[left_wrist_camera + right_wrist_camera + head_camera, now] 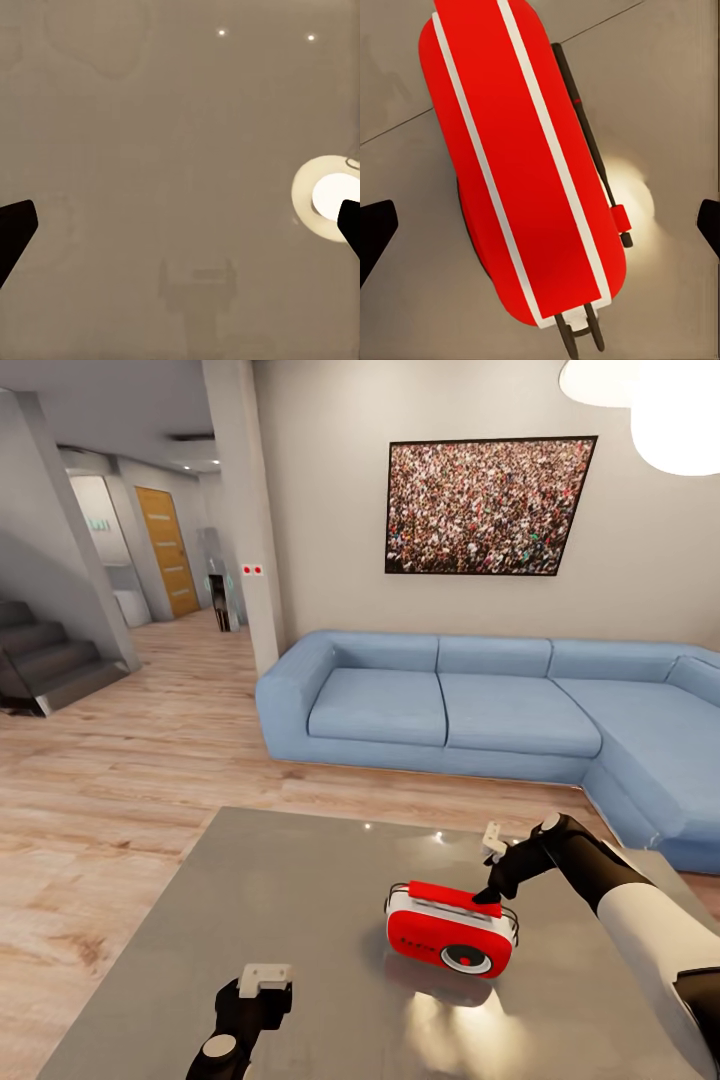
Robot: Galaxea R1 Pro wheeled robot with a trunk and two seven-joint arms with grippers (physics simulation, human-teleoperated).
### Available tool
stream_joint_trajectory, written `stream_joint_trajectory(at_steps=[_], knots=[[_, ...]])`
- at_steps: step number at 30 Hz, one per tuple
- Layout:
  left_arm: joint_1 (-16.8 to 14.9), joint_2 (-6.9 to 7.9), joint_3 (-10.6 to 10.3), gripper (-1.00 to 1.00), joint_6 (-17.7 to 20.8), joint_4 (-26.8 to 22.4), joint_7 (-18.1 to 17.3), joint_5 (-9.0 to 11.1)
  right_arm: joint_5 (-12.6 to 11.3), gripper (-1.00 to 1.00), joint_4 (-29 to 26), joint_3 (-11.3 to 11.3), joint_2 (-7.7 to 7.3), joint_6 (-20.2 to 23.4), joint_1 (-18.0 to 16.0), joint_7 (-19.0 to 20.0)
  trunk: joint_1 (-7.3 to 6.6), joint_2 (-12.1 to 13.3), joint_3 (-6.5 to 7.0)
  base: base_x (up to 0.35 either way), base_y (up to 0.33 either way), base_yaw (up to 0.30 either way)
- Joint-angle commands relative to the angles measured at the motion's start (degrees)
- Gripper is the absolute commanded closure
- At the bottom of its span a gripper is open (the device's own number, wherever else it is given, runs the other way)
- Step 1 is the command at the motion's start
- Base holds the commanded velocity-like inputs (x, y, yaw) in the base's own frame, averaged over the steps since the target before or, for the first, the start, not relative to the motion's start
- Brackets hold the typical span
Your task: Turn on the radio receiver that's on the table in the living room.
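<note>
Radio receiver (452,930) is stood upright on the glossy grey table (300,900), dial face toward the robot; in the right wrist view its red top with two white stripes (521,161) is seen lengthwise, sitting between the right jaws and directly below them, thin dark antenna rod (589,146) folded along one long side.

Right gripper (492,870) is held over the handle end, jaws apart; one dark fingertip is seen at or touching the red top handle, contact cannot be confirmed. Left gripper (262,982) is parked well apart from the radio, jaws apart over bare tabletop; nothing lies between them but lamp reflection (334,196).

Handling judged: small rigid plastic shell, light, smooth and likely slippery; on a glossy top it is expected to slide or tip backward if the face is pushed hard. Best hold judged across the narrow body, jaws on front and back faces, or a light press from above; antenna is thin and should be kept out of the jaws.

Hard to make out: no power switch or button is resolved on top or face; dial markings too small; rear face hidden; right fingertips cut off at the wrist frame edges.
</note>
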Motion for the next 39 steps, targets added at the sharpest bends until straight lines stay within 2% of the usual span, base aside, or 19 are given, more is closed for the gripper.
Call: stream_joint_trajectory(at_steps=[1, 39], knots=[[0.0, 0.00, 0.0, -1.00, 0.0, 0.0, 0.0, 0.0, 0.0, -1.00, 0.0, 0.0, 0.00, 0.0, 0.0, -0.1, 0.00, 0.0, 0.00, 0.000, 0.000, 0.000], [0.0, 0.00, 0.0, -1.00, 0.0, 0.0, 0.0, 0.0, 0.0, -1.00, 0.0, -0.1, 0.00, -0.1, 0.0, -0.3, 0.00, 0.0, 0.00, 0.000, 0.000, 0.000]])
